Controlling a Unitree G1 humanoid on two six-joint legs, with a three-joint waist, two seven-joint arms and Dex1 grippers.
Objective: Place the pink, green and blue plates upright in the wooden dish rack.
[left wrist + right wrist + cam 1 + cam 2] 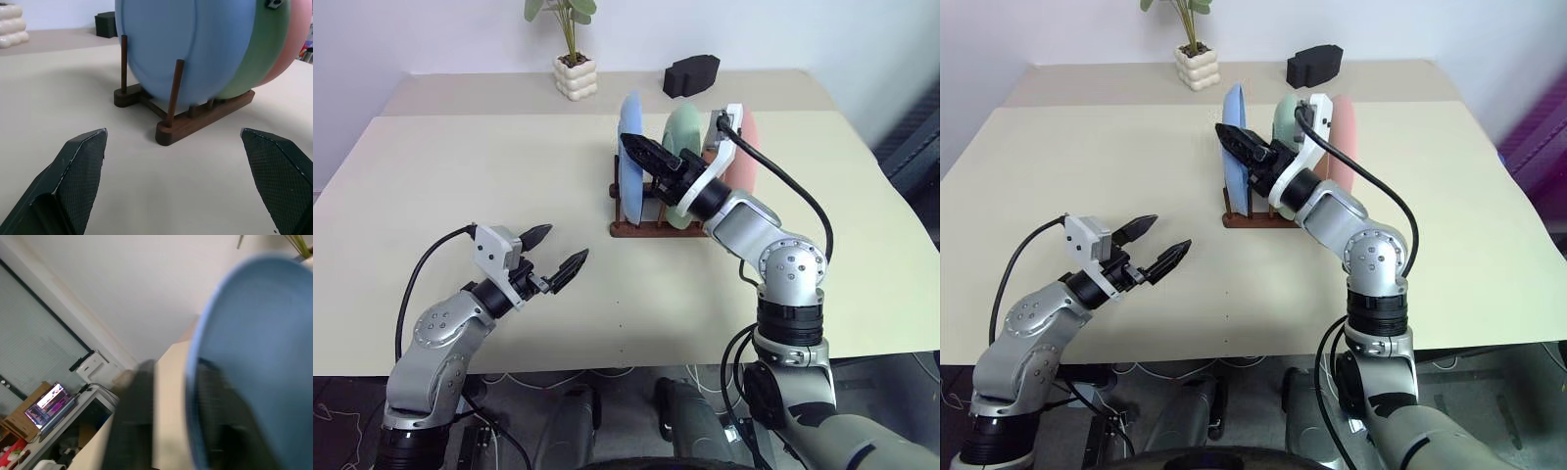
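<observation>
Dark reddish-brown wood made up the dish rack (641,227), which sat a little right of centre on the cream table (460,176), its thin pegs rising from two base rails. Three plates stood upright in it, side by side: the blue plate (630,162) at the left end, the green plate (684,132) in the middle and the pink plate (745,152) at the right end. The right gripper (643,155) reached over the rack from the near right, its black fingers straddling the upper edge of the blue plate; in the right wrist view one finger lay on each side of the rim with a gap showing, so the jaws looked parted rather than clamped, though blur left it uncertain whether either finger touched the plate. The left gripper (560,253) hovered above the table to the near left of the rack, well apart from it, fingers spread wide and holding nothing, pointed toward the rack's blue end. A black block (691,74) and a small potted plant (574,61) stood at the table's far edge.
</observation>
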